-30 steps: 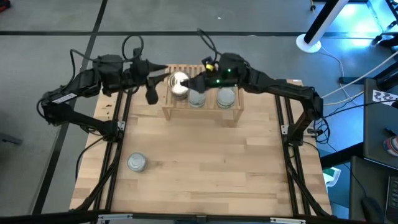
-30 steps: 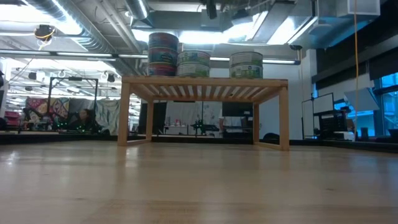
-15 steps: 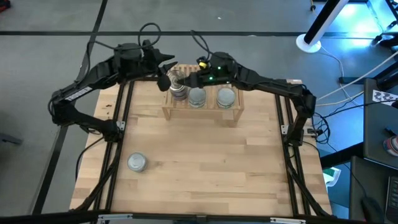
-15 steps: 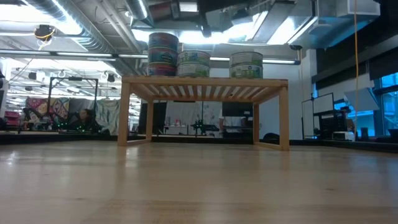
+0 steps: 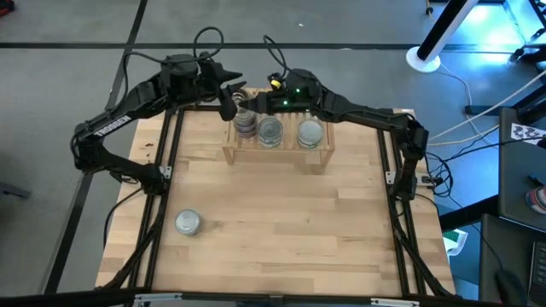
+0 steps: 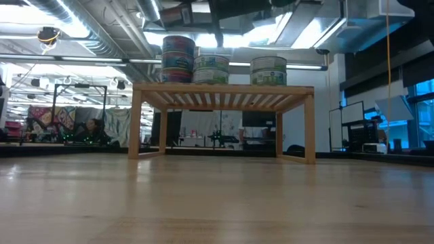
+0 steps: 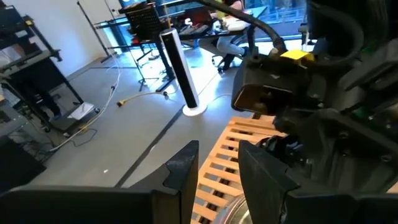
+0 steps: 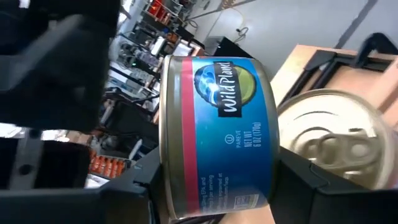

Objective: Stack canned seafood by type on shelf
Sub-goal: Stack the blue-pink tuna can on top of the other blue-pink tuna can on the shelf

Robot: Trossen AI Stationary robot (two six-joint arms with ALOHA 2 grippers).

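Over the far left end of the shelf, your right gripper has its fingers closed on a blue tin with a red band and a "Wild Planet" label; your right wrist view shows a dark finger pressed against each flat end of it. From above, that tin sits at the top of the left stack, and the low view shows the left stack three tins high, with multicoloured labels. Whether the held tin already rests its full weight on the one below, you cannot tell.

Beside the stack on the slats stand two more stacks of two tins each: a middle stack and a right stack, both with silver lids. In the low view the middle stack touches the left one, while the right stack stands apart from it; both carry green-and-white labels.

Your left gripper hovers just beside the shelf's far left corner, close to your right gripper. Its fingers are parted with nothing between them, and the slats show below in your left wrist view.

One lone tin with a silver lid rests on the table near the front left, well apart from the shelf.
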